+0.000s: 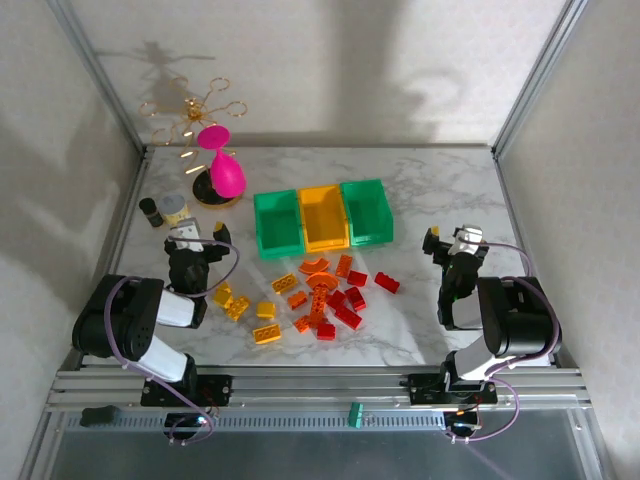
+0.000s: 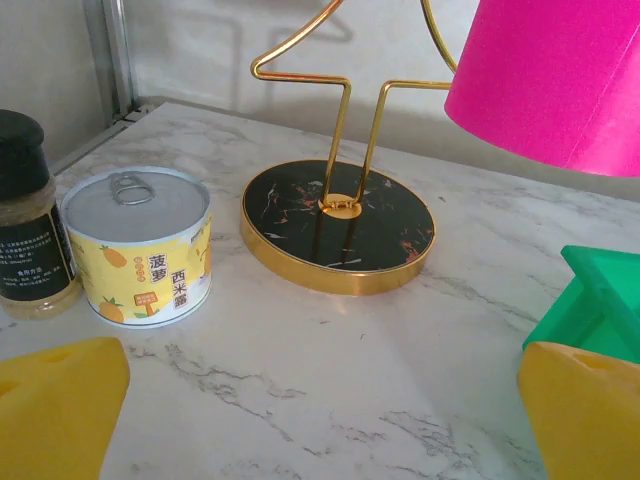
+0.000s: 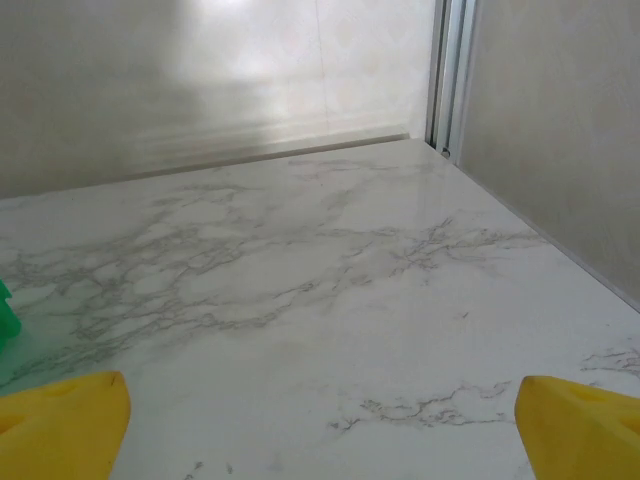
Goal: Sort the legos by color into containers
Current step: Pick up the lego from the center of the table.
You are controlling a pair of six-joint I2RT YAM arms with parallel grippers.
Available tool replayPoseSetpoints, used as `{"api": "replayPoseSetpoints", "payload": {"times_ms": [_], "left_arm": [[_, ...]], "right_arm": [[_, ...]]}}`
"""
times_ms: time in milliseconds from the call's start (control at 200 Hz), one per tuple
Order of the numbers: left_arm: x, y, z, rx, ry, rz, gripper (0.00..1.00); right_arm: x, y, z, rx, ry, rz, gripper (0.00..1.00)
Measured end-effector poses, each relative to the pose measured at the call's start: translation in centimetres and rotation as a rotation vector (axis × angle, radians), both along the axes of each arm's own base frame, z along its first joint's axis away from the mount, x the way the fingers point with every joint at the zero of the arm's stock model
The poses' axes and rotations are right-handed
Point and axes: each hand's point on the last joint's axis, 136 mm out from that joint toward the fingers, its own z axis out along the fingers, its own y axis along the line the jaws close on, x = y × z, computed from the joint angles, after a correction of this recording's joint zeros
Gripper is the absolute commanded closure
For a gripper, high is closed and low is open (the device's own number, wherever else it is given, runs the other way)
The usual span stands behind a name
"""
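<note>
Loose legos lie in the table's front middle: yellow ones (image 1: 232, 300) to the left, orange ones (image 1: 315, 290) in the centre, red ones (image 1: 350, 300) to the right. Behind them the containers stand in a row: a green bin (image 1: 278, 222), a yellow-orange bin (image 1: 322, 215) and a second green bin (image 1: 366, 210). My left gripper (image 1: 197, 237) hangs open left of the pile, its yellow fingertips (image 2: 55, 400) wide apart over bare marble. My right gripper (image 1: 452, 240) is open right of the pile, with nothing between its fingertips (image 3: 585, 425).
At the back left stand a pineapple tin (image 2: 140, 245), a dark-capped spice bottle (image 2: 25, 220) and a gold wire stand on a black round base (image 2: 338, 225) with a pink object (image 1: 222, 165). A corner of the green bin (image 2: 600, 300) is near the left gripper. Metal frame posts line the table's sides.
</note>
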Motion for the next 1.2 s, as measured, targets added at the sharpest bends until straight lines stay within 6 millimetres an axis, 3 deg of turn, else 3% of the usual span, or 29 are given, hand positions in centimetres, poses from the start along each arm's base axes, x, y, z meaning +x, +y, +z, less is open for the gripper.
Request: {"api": "replayPoseSetpoints", "payload": {"times_ms": [1202], "left_arm": [[-0.07, 0.2, -0.11, 0.002, 0.01, 0.008, 0.01]], "right_arm": [[-0.01, 0.0, -0.02, 0.0, 0.001, 0.0, 0.01]]}}
